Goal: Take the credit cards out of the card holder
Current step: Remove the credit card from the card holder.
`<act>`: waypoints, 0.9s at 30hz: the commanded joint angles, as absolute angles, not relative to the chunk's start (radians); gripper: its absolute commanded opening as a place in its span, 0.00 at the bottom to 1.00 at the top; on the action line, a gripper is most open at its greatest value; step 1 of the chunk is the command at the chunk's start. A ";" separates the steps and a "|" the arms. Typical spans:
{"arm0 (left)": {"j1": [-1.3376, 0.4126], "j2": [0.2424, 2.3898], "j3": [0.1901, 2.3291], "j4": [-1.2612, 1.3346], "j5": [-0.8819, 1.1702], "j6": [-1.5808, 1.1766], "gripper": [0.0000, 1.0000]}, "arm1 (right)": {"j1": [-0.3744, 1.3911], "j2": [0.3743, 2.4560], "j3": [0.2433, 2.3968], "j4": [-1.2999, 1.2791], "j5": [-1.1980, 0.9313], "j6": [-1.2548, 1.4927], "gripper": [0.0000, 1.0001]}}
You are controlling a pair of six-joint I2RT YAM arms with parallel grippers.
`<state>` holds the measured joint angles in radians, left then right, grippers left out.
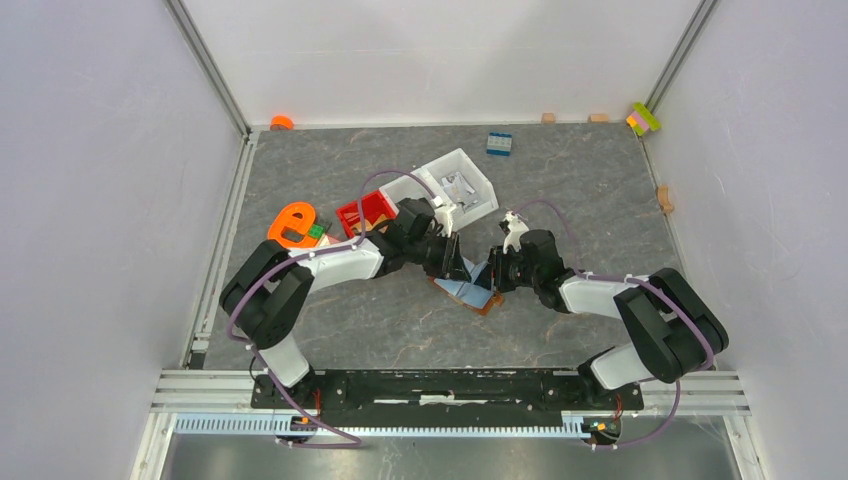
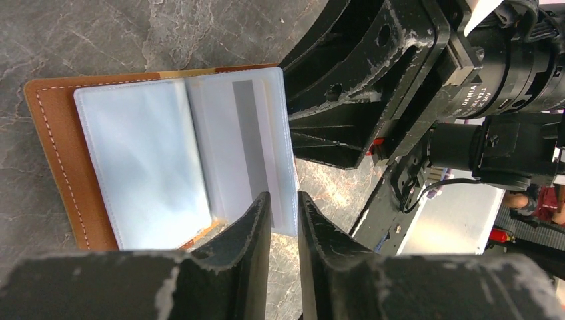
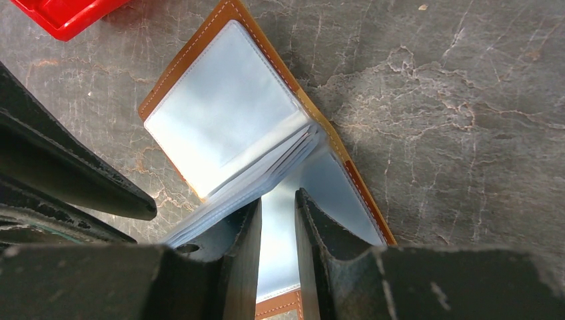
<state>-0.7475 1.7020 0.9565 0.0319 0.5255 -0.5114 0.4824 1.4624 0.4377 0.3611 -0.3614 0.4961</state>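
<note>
Both arms reach inward and meet mid-table over the open brown card holder lying flat on the grey table, where the left gripper and right gripper, each nearly closed, are at its clear plastic sleeves.

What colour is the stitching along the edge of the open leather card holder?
White stitching on the tan-brown leather card holder, clearest in the left wrist view.
</note>
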 commanded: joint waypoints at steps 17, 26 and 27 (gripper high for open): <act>-0.753 1.726 0.986 -0.019 0.487 -0.504 0.50 | 0.488 1.452 0.470 0.364 -0.365 0.485 0.30; -0.756 1.730 0.993 -0.032 0.480 -0.497 0.52 | 0.487 1.453 0.470 0.364 -0.363 0.485 0.29; -0.756 1.734 0.996 -0.039 0.480 -0.496 0.50 | 0.488 1.453 0.469 0.363 -0.363 0.484 0.30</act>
